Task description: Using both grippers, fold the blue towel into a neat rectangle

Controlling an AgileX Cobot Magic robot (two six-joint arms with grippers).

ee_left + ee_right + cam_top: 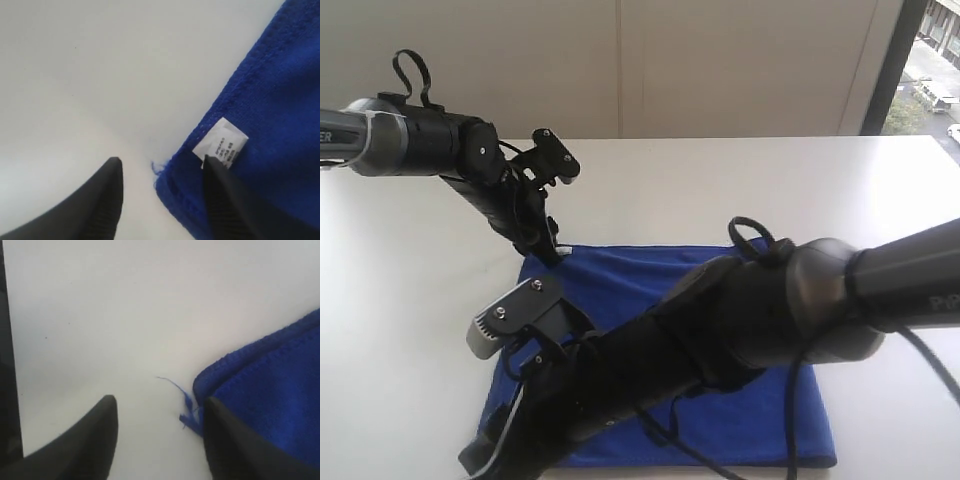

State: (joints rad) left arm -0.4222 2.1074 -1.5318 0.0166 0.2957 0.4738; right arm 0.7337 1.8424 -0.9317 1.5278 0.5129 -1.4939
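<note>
The blue towel [620, 280] lies flat in the middle of the white table [400, 300]. My left gripper [548, 248] is above the towel's far left corner. In the left wrist view it [161, 160] is open, one finger over bare table and the other over the towel corner [280, 100], beside the white tag [221, 142]. My right arm reaches across the towel, and its gripper [485, 450] sits at the near left corner. It [159, 399] is open too, with one finger over the corner [270, 390], whose edge looks doubled, and a loose thread [186, 405] between the fingers.
The table runs back to a pale wall [620, 60], with a window [935, 60] at the far right. A dark strip [7, 365] runs along one side of the right wrist view. The right arm's bulk [770, 310] hides much of the towel's middle.
</note>
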